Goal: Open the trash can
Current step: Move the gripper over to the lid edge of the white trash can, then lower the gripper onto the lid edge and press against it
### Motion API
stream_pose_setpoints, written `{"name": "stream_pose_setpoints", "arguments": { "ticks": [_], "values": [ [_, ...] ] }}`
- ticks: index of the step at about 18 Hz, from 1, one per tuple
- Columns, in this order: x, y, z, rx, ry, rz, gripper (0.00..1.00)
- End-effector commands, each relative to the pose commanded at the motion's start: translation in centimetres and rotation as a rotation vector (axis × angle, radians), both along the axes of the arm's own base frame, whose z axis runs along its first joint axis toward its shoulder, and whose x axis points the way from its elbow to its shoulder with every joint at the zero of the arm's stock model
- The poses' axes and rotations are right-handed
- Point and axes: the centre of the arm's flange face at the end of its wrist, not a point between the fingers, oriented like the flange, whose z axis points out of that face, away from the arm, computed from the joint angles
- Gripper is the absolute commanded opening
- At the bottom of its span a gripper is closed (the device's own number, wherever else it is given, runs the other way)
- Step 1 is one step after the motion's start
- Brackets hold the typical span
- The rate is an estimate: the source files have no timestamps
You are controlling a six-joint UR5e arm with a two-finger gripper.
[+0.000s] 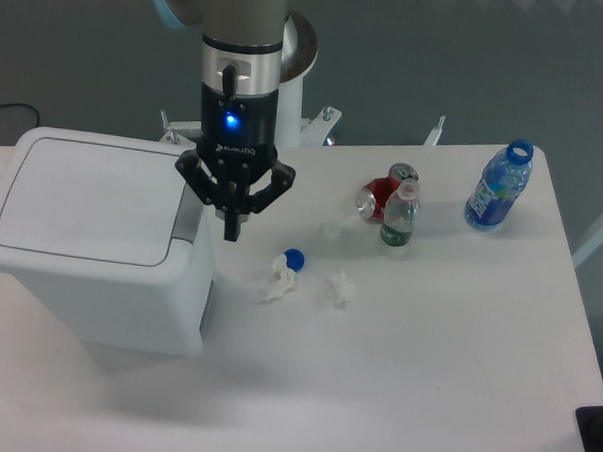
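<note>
- The large boxy white plastic trash can with rounded corners stands on the white table, its flat lid down; the long axis runs left to right in the picture, and the grey push-button tab faces the tool.
- The black two-finger gripper points down at a tilt, fingers pressed together on nothing, just beside the tab edge.
- Beyond the gripper, away from the can: blue bottle cap, two crumpled white paper scraps.
</note>
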Motion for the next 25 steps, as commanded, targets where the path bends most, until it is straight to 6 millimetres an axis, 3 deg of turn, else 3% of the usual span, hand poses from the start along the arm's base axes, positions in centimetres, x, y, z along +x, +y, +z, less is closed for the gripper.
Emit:
{"name": "stream_pose_setpoints", "arguments": {
  "ticks": [13, 21, 25],
  "values": [
    [1.3, 0.0, -1.3, 0.002, -0.046, -0.025, 0.15],
    [1.6, -0.9, 0.0, 0.045, -0.069, -0.008, 0.15],
    [1.8, -1.1, -0.7, 0.037, -0.086, 0.003, 0.15]
  ]
}}
